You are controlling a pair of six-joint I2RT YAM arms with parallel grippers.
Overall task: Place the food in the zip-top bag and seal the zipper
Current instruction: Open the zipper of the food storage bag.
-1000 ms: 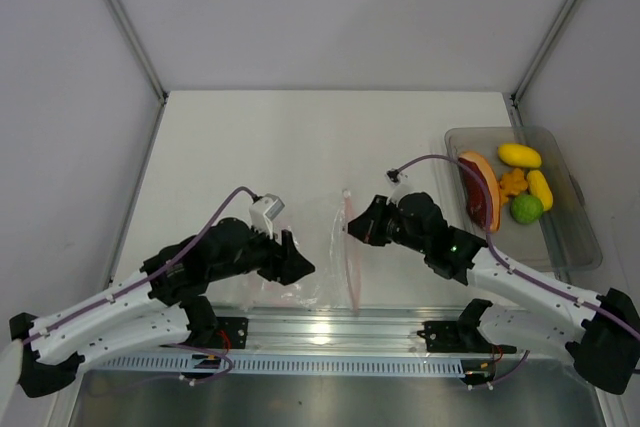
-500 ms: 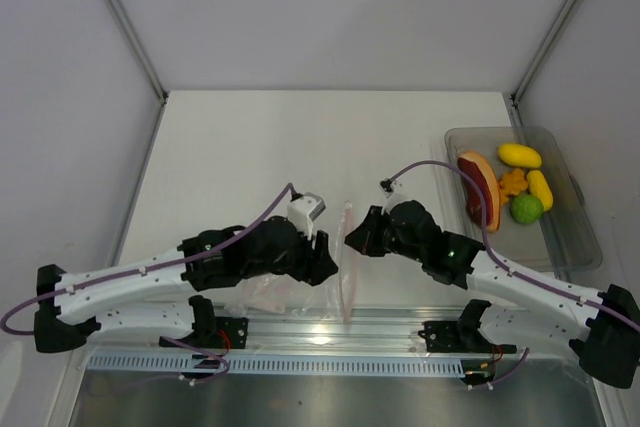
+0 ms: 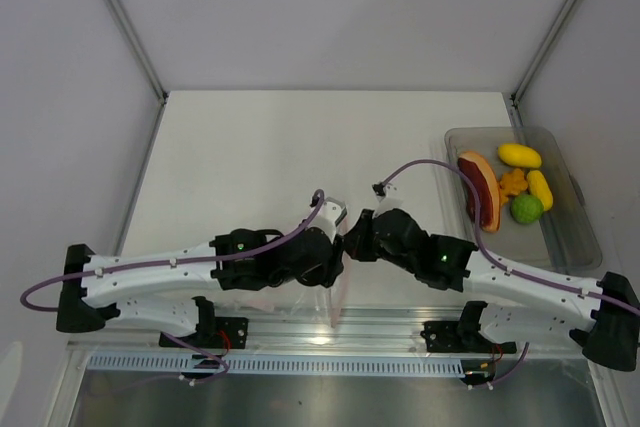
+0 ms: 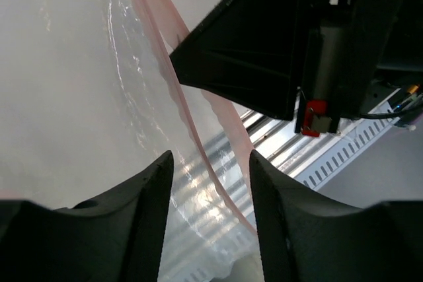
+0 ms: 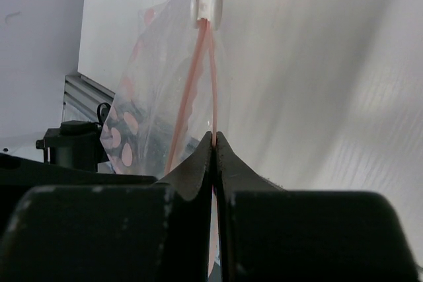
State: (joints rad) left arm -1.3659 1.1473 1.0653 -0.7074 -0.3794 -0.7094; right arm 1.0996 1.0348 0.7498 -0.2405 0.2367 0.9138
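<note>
Desk (image 3: pixel 260 137) carries tray (image 3: pixel 588 239) at the right edge and bag (image 5: pixel 158 84) near centre, between both arms, a position either arm can reach. All food (image 3: pixel 515 185) lies in tray, well apart from bag; none is bagged yet. Pink zipper (image 5: pixel 198 77) runs along bag mouth. The right claw (image 5: pixel 215 140) is clamped on zipper, likely anchoring one lip. The left claw (image 4: pixel 208 166) is spread, jaws straddling zipper — probably positioned to take the other lip and part the mouth for loading.
</note>
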